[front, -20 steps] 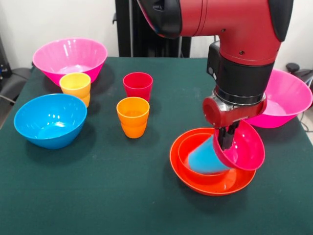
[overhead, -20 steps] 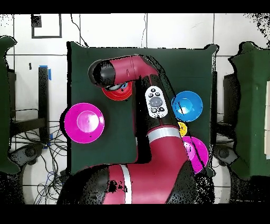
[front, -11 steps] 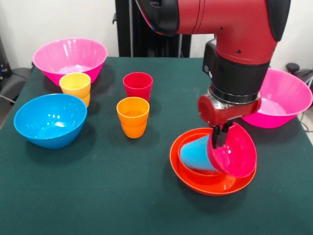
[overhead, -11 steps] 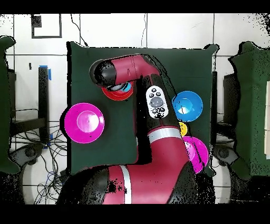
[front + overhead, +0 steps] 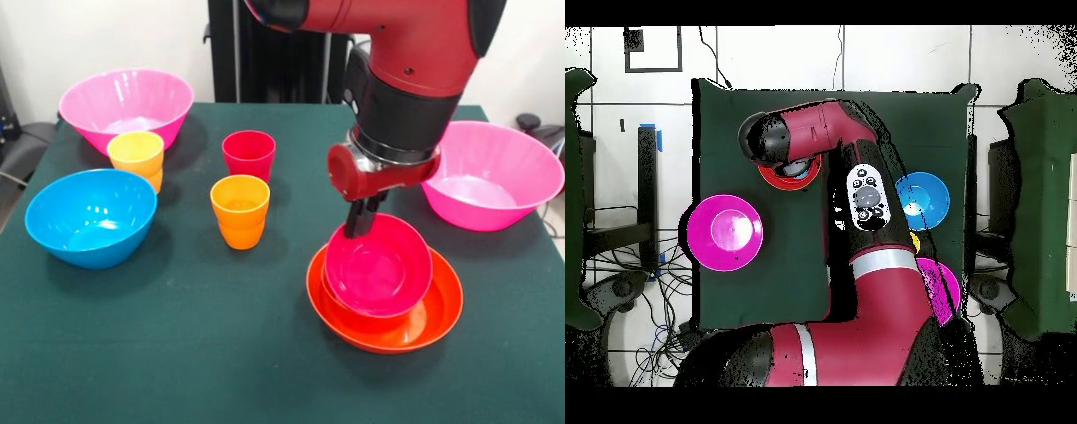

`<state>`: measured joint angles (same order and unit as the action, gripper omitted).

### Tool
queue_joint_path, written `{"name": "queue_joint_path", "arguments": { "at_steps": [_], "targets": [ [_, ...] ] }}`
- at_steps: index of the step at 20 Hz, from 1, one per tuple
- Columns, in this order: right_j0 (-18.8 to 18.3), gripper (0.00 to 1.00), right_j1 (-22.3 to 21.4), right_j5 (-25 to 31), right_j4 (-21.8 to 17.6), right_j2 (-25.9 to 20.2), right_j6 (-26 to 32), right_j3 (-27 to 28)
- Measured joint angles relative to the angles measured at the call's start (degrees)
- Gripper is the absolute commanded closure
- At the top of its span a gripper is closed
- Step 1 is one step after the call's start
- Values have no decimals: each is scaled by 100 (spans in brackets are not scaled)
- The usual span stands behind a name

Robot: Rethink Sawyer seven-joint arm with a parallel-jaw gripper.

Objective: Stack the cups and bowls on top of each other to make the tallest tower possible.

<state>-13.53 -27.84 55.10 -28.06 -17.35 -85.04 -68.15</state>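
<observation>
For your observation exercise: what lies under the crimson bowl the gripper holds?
The crimson bowl sits over the wide orange bowl, held at its rim by the gripper. Anything beneath it is covered.

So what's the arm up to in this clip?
The gripper is shut on the rim of the crimson bowl, holding it tilted over the wide orange bowl. The red cup, orange cup, yellow cup, blue bowl and both pink bowls stand loose on the table.

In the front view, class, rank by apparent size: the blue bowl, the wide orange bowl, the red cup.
1. Wide shallow orange plastic bowl
2. Medium blue plastic bowl, looking only slightly smaller
3. Small red plastic cup, also farthest from the camera
</observation>
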Motion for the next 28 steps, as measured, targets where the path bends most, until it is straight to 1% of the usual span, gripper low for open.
{"name": "queue_joint_path", "arguments": {
  "at_steps": [7,19,28],
  "targets": [
    [-131,100,-101,221,-15,-2,0,-93],
    [-353,100,-75,288,-19,-67,0,-283],
    [-553,100,-68,287,37,-319,0,-562]
  ]
}}
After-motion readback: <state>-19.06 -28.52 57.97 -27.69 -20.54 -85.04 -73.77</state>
